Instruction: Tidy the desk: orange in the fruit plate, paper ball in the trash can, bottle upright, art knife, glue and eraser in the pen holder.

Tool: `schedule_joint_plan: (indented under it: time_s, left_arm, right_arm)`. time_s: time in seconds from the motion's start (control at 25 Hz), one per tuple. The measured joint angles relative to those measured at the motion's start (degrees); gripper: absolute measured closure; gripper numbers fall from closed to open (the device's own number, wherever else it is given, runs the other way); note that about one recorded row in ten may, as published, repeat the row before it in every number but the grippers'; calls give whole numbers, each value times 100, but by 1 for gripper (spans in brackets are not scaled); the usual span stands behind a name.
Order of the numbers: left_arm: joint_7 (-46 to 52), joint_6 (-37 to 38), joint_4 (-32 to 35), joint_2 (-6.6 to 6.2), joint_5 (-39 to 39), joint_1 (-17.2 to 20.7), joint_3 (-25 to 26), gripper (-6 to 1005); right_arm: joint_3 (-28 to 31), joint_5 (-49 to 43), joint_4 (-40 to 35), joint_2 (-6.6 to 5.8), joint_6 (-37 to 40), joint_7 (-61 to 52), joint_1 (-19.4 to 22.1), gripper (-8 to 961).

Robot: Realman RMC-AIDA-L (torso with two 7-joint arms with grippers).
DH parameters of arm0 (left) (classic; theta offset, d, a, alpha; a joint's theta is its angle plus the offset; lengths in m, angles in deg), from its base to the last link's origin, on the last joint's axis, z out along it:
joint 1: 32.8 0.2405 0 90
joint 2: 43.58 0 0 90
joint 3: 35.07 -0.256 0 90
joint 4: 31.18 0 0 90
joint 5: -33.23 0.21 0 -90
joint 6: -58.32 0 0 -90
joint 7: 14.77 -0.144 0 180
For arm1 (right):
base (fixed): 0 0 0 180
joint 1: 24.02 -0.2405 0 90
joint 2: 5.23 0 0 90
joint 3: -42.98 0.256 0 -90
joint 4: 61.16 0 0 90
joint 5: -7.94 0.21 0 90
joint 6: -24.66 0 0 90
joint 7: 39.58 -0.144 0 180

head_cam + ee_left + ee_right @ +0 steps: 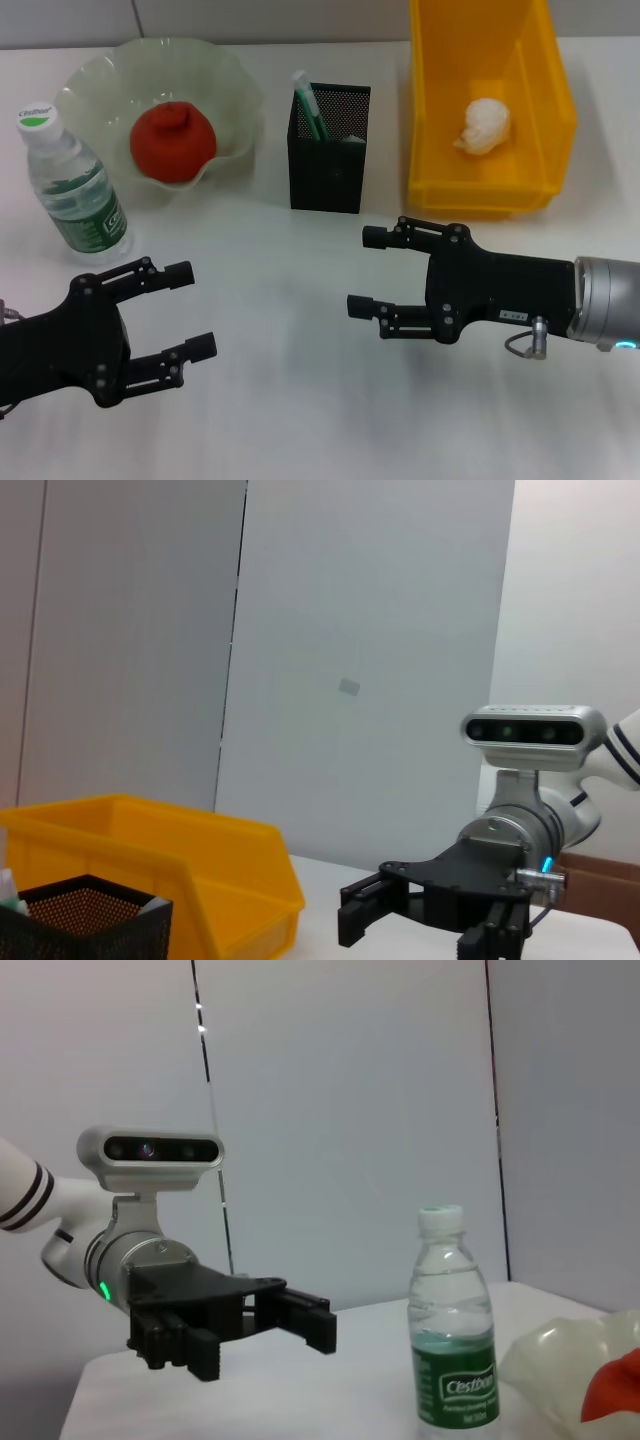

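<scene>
The orange (172,140) lies in the pale-green fruit plate (225,80) at the back left. The paper ball (484,126) lies inside the yellow trash can (430,120) at the back right. The bottle (75,185) stands upright left of the plate; it also shows in the right wrist view (452,1335). The black mesh pen holder (328,150) stands between plate and bin with a green-and-white stick in it. The eraser is hidden. My left gripper (190,310) is open and empty at the front left. My right gripper (368,270) is open and empty at the front right.
The white table's front middle lies between the two grippers. The pen holder (85,925) and trash can (200,870) show in the left wrist view, with the right gripper (400,920) beyond them. The left gripper (300,1325) shows in the right wrist view.
</scene>
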Motion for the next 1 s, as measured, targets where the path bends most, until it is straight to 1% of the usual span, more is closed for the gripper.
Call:
schedule_joint_plan:
  time_s: [0.28,0.64,1.0]
  left_arm:
    - [-65,-110,2,12,5,-8,-4,231]
    - [-149,-200,2,50,253,-107,-16,231]
    - [-149,-191,2,19,272,-160,-78,230]
  right_arm:
    - [10,73,30,0,-8,49,-11,158]
    - [6,75,36,-6,36,57,-19,158]
    - [-32,74,49,-21,59,46,-24,158]
